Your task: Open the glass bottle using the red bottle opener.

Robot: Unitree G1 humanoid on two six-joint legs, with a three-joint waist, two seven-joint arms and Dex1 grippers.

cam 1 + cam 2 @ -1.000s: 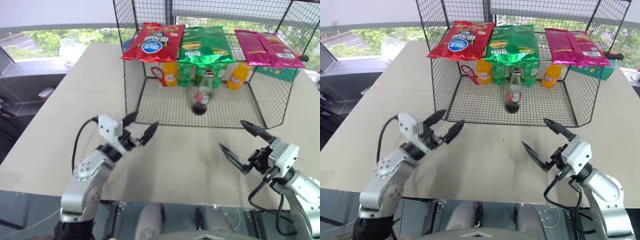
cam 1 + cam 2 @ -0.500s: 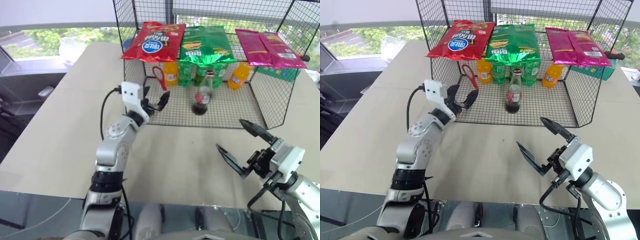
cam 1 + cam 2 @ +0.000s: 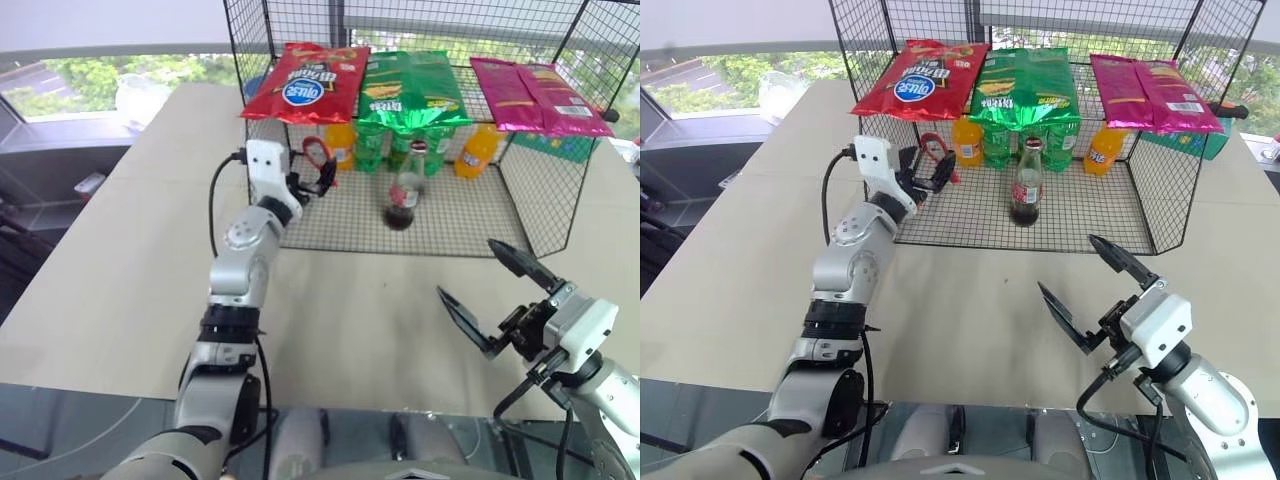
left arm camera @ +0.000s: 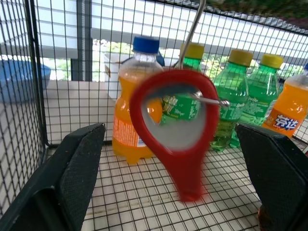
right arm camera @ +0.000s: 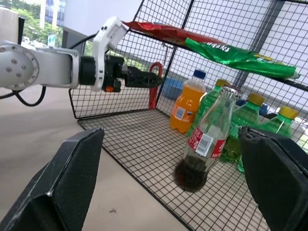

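One glass bottle [image 3: 1026, 182], one red bottle opener [image 4: 176, 126], two orange soda bottles [image 3: 342, 146], three green soda bottles [image 4: 262, 98], three snack bags [image 3: 306, 82].

beige table [image 3: 130, 250], black wire rack [image 3: 430, 215] on it

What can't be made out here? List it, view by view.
- Glass bottle, right wrist view: whether a cap still sits on the mouth is too small and glary to tell.
- Red bottle opener, left wrist view: blurred; what its hook hangs from is cut off by the edge.
- Left gripper, head views: fingers overlap the opener, so contact is unclear.
- Orange bottle: label partly hidden behind the opener.
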